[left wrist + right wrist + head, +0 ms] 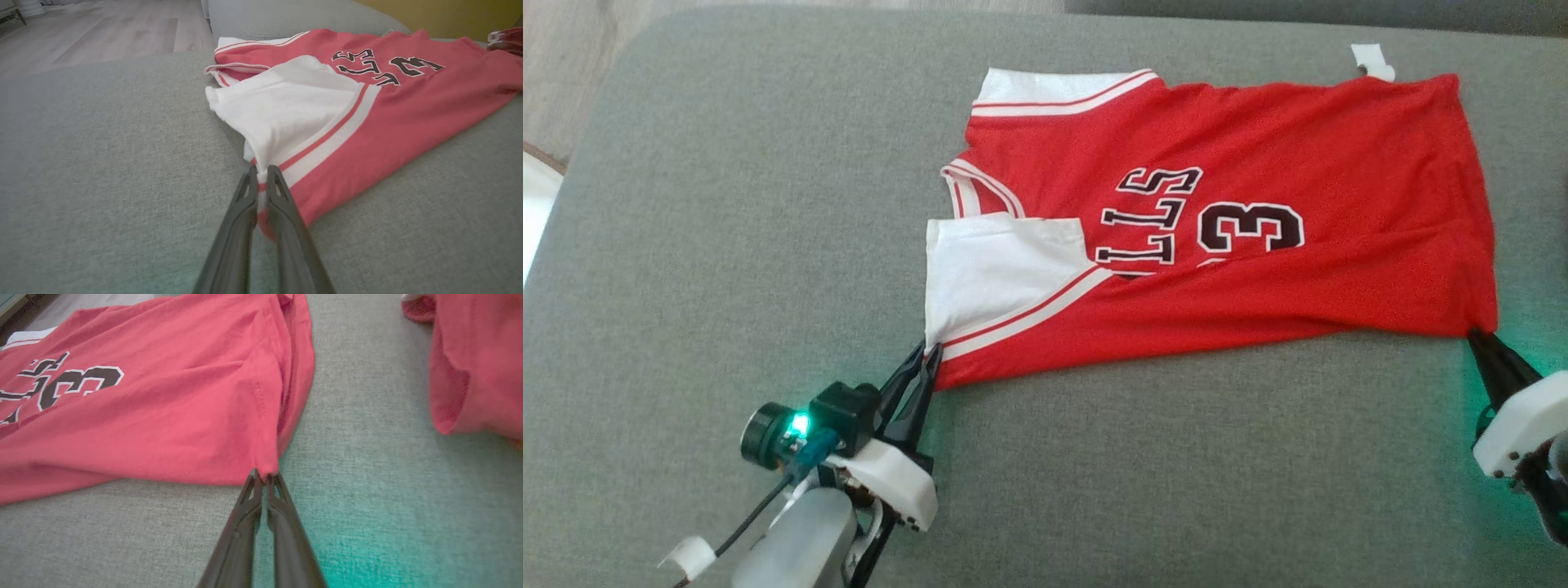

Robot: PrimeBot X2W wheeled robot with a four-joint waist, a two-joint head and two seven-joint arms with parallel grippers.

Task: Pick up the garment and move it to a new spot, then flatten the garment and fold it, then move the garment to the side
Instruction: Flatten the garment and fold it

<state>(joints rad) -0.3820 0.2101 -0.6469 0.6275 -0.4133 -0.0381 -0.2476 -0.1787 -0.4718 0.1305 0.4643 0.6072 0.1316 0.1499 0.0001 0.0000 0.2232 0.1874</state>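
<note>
Left claw (929, 351): pinched tight on the jersey's (1356, 155) near shoulder-end corner. Jersey lies on the grey cushion (727, 204), long axis left to right, body reaching away from both claws. Right claw (1478, 336): closed on the near hem corner. Each arm holds its nearer end; the near side is already folded in over the front.

garment (1339, 163): red, white striped trim (black white-edged lettering) | cushion (727, 245): grey | floor (102, 28): pale wood grain
</note>
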